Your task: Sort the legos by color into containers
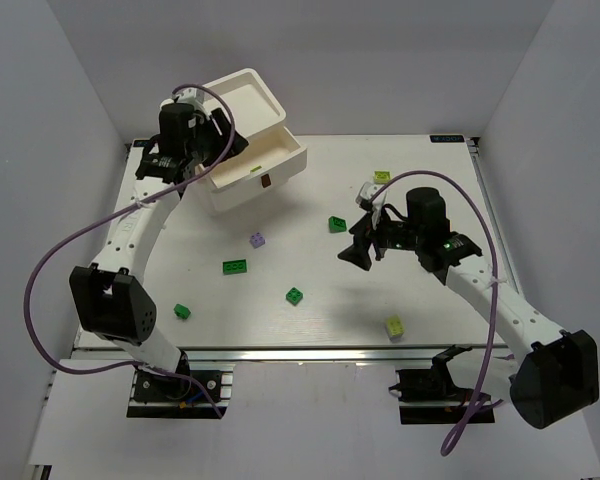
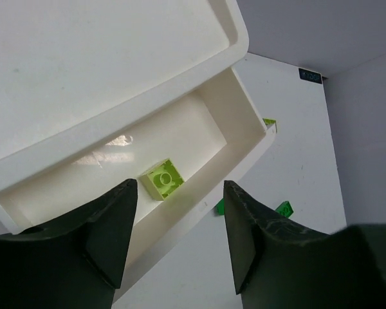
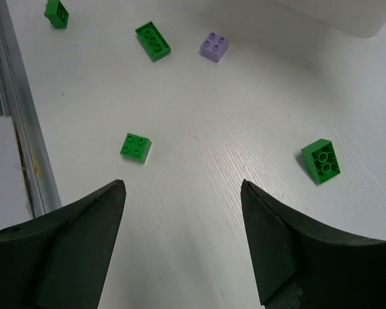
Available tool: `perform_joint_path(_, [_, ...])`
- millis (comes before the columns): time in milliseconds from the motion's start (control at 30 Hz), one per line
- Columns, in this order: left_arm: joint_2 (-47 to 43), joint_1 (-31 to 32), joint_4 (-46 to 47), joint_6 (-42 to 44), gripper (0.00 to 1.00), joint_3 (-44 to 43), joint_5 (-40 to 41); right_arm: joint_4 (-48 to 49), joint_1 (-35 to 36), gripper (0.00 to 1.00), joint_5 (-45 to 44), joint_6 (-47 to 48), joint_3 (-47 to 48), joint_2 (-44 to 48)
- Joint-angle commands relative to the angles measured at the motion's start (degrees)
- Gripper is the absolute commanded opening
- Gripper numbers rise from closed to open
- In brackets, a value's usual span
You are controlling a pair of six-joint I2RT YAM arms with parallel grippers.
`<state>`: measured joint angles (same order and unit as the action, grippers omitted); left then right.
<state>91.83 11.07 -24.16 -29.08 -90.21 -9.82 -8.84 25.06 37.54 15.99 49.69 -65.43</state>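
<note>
From above we see green legos [image 1: 235, 267] scattered on the tabletop [image 1: 320, 300]. At the left wrist, the left end effector [image 2: 180, 219] stands apart over the open drawer [image 2: 235, 106], where one yellow-green lego [image 2: 162, 179] lies. At the right wrist, the right end effector [image 3: 183, 219] is apart, empty, near a green lego [image 3: 136, 147].

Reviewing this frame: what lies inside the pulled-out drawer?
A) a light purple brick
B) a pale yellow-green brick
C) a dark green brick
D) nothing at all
B: the left wrist view shows one pale yellow-green brick lying on the floor of the open drawer, with no other brick visible in it.
</note>
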Motion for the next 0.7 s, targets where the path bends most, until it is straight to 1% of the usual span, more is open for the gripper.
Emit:
perform_joint_path(0, [-2.8,0.1,-0.9,1.4,0.65,-3.0,1.0,-2.8,-0.7,0.77,1.7,5.3,1.5,-0.5])
perform_joint_path(33, [-5.5,0.1,-0.6,1.8,0.41,-2.3,0.4,-3.5,-0.7,0.74,0.4,6.4,1.8,-0.7])
perform_joint_path(67, [-7.6,0.1,0.0,2.2,0.25,0.4,-0.4,-5.9,-0.8,0.70,-0.6,7.3,2.5,-0.8])
perform_joint_path(100, [-10.1,0.1,2.2,2.4,0.12,2.9,-1.7,-7.5,-0.8,0.65,-1.7,9.9,2.8,-0.9])
perform_joint_path(133, [-16.1,0.1,3.6,3.7,0.03,5.7,-5.8,-9.0,-0.6,0.47,-2.9,11.2,2.8,-1.0])
perform_joint_path(167, [-19.6,0.1,5.6,3.9,0.00,13.4,-8.3,-11.9,-0.7,0.33,-6.0,12.2,2.3,-1.2])
perform_joint_path(200, [-23.3,0.1,7.9,4.0,0.00,17.9,-10.9,-13.0,-0.7,0.24,-8.2,12.8,1.9,-1.3])
perform_joint_path(233, [-27.0,0.1,12.3,3.9,0.05,22.4,-15.2,-13.7,-0.7,0.18,-10.4,12.8,1.4,-1.5])
perform_joint_path(267, [-34.0,0.1,14.6,2.6,0.28,27.1,-17.2,-14.8,-0.5,0.18,-15.1,12.4,1.0,-1.7])
perform_joint_path(300, [-37.0,0.1,17.2,2.0,0.42,35.0,-18.9,-17.2,-0.7,0.22,-17.3,11.7,0.6,-2.5])
perform_joint_path(333, [-39.9,0.1,17.5,1.6,0.54,38.4,-20.0,-18.7,-0.6,0.41,-18.8,11.4,0.6,-2.9])
perform_joint_path(367, [-44.0,0.1,17.7,1.7,0.70,41.1,-22.1,-20.2,-0.5,0.51,-21.3,10.7,0.7,-3.9])
perform_joint_path(400, [-45.7,0.1,18.1,2.2,0.74,45.1,-23.3,-21.5,-0.4,0.58,-22.3,10.2,0.7,-4.4])
perform_joint_path(433, [-47.0,0.1,17.6,3.3,0.78,46.4,-24.2,-23.8,-0.5,0.73,-23.6,10.1,0.5,-4.7])
perform_joint_path(467, [-48.0,0.1,16.7,4.2,0.80,47.4,-25.2,-25.1,-0.5,0.81,-24.0,9.9,0.4,-5.4])
perform_joint_path(500, [-49.5,0.1,15.3,5.2,0.82,48.1,-25.8,-26.2,-0.6,0.85,-24.4,9.6,0.2,-5.8])
perform_joint_path(533, [-50.1,0.1,14.6,6.7,0.83,49.2,-25.9,-28.2,-0.5,0.89,-25.1,9.4,0.4,-6.3])
perform_joint_path(667, [-51.8,0.1,11.9,10.1,0.84,51.2,-25.9,-31.4,-0.5,0.89,-26.8,8.2,-0.6,-8.2])
